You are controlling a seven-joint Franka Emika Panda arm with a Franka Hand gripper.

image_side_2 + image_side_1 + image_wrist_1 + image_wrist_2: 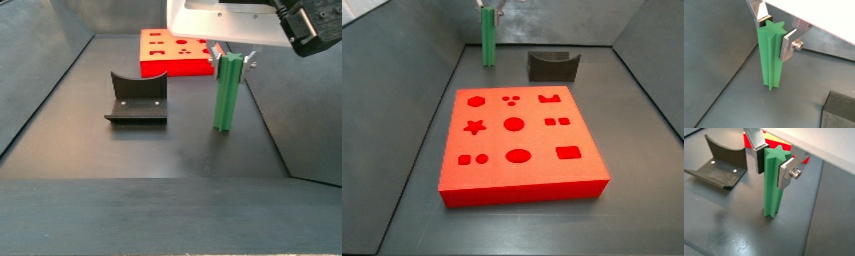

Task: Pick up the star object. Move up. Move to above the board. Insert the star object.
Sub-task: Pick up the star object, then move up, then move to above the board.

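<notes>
My gripper (769, 161) is up at the top of the green peg (773, 183), and my two silver fingers (786, 174) squeeze it from both sides, so I am pinching the peg near its star-shaped top. In both wrist views the peg (771, 57) stands straight up under my gripper (774, 35), and its bottom end is down at the dark floor (724, 228). I cannot tell if the bottom touches the floor or hangs just over it. In a side view the peg (229, 92) hangs straight down from my gripper (237, 54), with its foot on or just over the floor (134, 150). Beside my gripper, a bit apart, sits the fixture (717, 163), a dark bent bracket on a flat plate. A side view shows it too (135, 98), near the peg but not touching it. The red board (519, 143) lies flat on the floor, well away from my gripper (489, 10) and past the fixture (552, 65). Its top has shaped holes, and one of them is the star hole (474, 126). The board (182, 50) is not touching the peg (488, 40).
</notes>
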